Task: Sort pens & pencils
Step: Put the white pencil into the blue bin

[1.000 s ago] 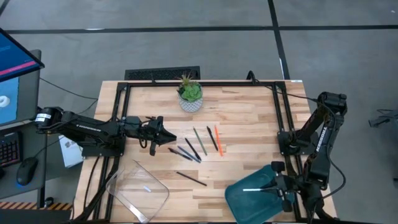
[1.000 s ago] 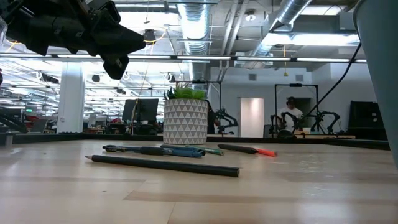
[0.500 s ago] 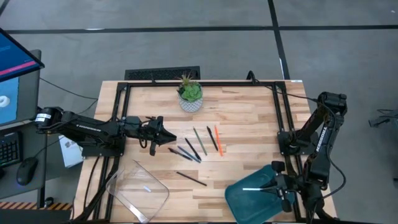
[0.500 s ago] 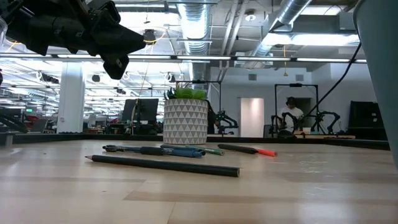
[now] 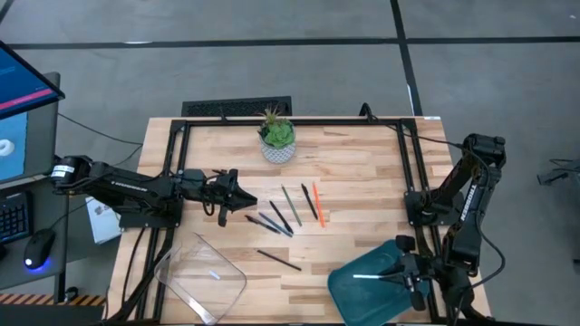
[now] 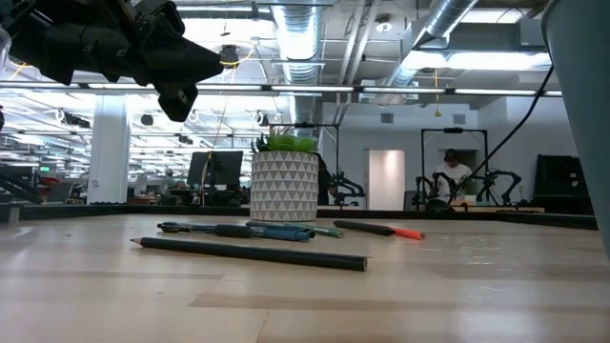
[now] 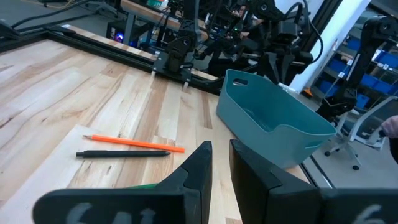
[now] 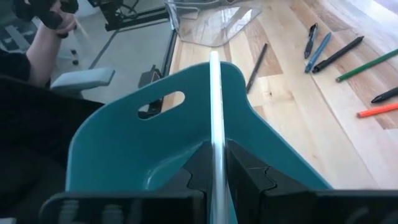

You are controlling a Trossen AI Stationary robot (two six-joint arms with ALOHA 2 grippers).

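Unchanged since the earlier frame, we note. Right gripper (image 8: 214, 163) clenched on white pencil (image 5: 369, 276) over teal bin (image 5: 362, 294). Left gripper (image 5: 246, 201) nearly closed, empty; loose pens (image 5: 288, 213) beside it. Clear tray (image 5: 201, 276): one pen.

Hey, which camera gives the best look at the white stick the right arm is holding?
The right wrist view: the white stick runs straight out from the jaws of the right gripper, over the teal bin. The high view shows it only as a thin pale line. The low and left wrist views do not show it.
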